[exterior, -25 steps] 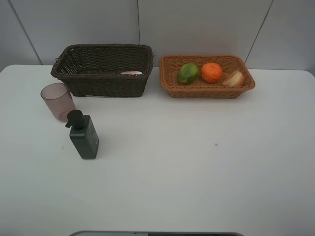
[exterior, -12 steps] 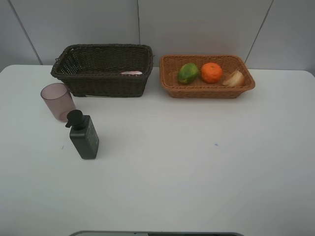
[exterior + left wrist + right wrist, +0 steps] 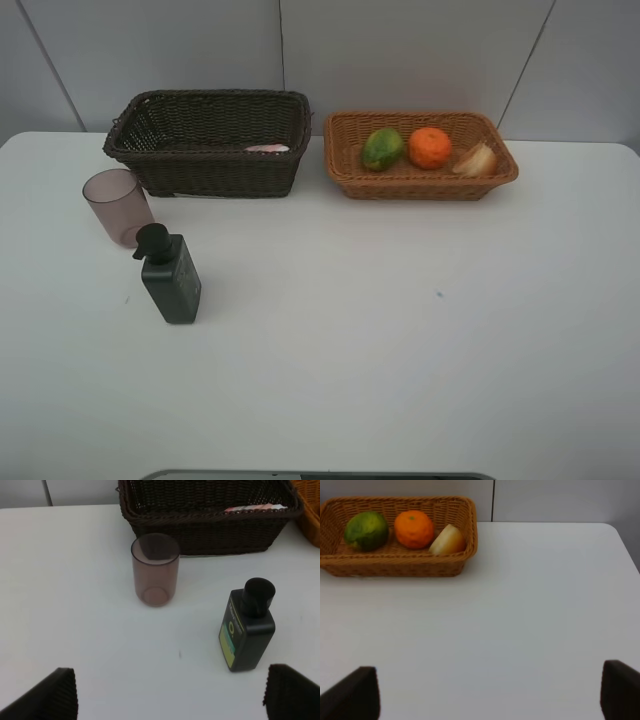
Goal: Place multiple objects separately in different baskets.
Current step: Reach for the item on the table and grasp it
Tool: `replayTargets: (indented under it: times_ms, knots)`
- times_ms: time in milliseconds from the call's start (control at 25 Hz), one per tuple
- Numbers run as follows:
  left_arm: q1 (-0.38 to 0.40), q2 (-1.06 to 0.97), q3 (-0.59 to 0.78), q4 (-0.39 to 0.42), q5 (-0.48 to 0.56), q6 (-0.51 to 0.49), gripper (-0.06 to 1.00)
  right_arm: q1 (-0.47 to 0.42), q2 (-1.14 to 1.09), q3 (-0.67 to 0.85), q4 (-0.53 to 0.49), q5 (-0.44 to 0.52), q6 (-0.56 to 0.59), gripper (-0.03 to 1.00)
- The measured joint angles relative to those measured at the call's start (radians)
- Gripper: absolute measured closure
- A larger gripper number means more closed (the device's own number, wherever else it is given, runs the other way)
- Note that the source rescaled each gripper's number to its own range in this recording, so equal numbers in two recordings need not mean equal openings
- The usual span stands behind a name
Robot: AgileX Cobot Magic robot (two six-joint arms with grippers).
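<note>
Toppling worries us: left fingers (image 3: 50, 695) and right fingers (image 3: 355, 692) stand apart, empty, while the upright dark pump bottle (image 3: 171, 278) at left of frame sits near the mauve cup (image 3: 117, 205) we could knock.

left hand (image 3: 171, 694): black ribbed fingers (image 3: 51, 696) | right hand (image 3: 490, 692): dark fingers (image 3: 351, 696)

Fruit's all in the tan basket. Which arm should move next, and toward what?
Probably ease the left gripper, open and empty, toward the dark pump bottle. It and the mauve cup are the only items left on the table, both on the left side in front of the dark basket, where a pink item lies.
</note>
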Motion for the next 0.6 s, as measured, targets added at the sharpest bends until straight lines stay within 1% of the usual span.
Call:
replayTargets:
  times_ms: [600]
  knots:
    - [0.0, 0.0, 0.0, 0.0, 0.0, 0.0, -0.02, 0.0, 0.0, 0.0, 0.001, 0.0, 0.0, 0.09]
